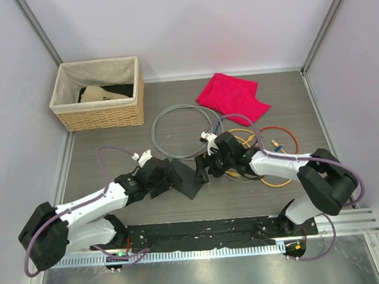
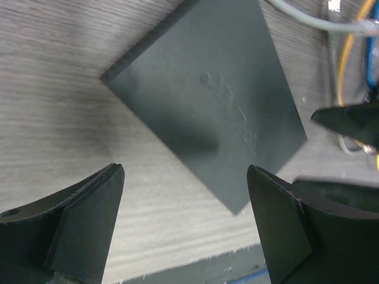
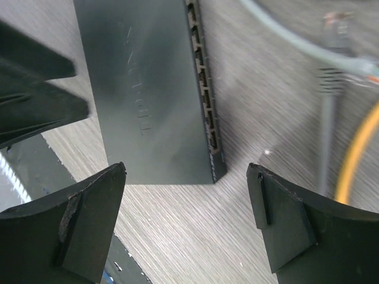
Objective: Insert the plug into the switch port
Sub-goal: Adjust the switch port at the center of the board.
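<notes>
The switch (image 1: 187, 179) is a flat dark grey box lying on the table between my two grippers. In the right wrist view the switch (image 3: 145, 94) shows its row of sockets (image 3: 204, 100) along the right edge. A grey cable ends in a clear plug (image 3: 339, 26) lying loose on the table to the right of the switch. My left gripper (image 1: 170, 175) is open and empty just left of the switch (image 2: 207, 106). My right gripper (image 1: 203, 170) is open and empty just above the switch's near corner. Neither gripper touches anything.
A coiled grey cable (image 1: 176, 127) lies behind the switch. Yellow, orange and blue cables (image 1: 274, 151) lie under the right arm. A red cloth (image 1: 233, 95) is at the back right, a wicker basket (image 1: 96, 96) at the back left. A black strip (image 1: 208, 231) runs along the front edge.
</notes>
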You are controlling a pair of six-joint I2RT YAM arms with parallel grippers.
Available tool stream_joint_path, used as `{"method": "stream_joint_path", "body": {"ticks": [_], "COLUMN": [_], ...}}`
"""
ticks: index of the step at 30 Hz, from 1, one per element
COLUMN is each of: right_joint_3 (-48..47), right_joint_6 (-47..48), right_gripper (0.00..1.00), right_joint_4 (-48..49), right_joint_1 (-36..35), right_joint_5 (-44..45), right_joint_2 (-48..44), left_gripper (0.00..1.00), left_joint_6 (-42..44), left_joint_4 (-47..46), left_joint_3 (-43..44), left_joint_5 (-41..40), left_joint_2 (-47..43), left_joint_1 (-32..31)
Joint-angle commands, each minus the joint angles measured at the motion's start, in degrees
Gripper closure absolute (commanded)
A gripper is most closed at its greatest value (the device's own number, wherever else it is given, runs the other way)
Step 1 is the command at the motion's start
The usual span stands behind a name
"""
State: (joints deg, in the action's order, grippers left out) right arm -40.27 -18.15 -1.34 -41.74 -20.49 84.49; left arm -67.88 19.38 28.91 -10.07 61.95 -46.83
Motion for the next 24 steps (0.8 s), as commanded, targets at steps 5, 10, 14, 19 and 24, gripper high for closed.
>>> {"method": "stream_joint_path", "body": {"ticks": [5, 10, 14, 19, 24], "right_joint_3": [1.51, 3.97, 1.61, -1.39, -2.01], "right_joint_6": [-3.89, -10.05, -13.4, -13.06, -3.57], "right_gripper": [0.08, 0.08, 0.08, 0.1, 0.09], "right_joint_4": [10.73, 20.4, 30.85, 30.82, 13.15], "right_joint_1": [-2.99, -7.56, -10.99, -10.82, -10.56], "right_joint_5": [-9.92, -9.75, -9.39, -6.32, 7.45], "right_joint_2": [3.4, 4.89, 10.86, 12.29, 1.66], "left_gripper": [0.13, 0.14, 0.12, 0.08, 0.03], "left_joint_6": [0.99, 6.16, 12.06, 18.56, 21.82], "left_joint_4": [-11.2, -13.23, -10.07, -3.93, 2.93], "left_joint_3": [7.82, 11.95, 20.99, 26.81, 23.75], "left_joint_5": [-1.8, 3.82, 7.85, 8.49, 0.61], "left_joint_2": [13.71, 21.36, 27.95, 27.1, 16.37], "left_joint_1": [3.22, 13.93, 19.92, 23.27, 20.57]}}
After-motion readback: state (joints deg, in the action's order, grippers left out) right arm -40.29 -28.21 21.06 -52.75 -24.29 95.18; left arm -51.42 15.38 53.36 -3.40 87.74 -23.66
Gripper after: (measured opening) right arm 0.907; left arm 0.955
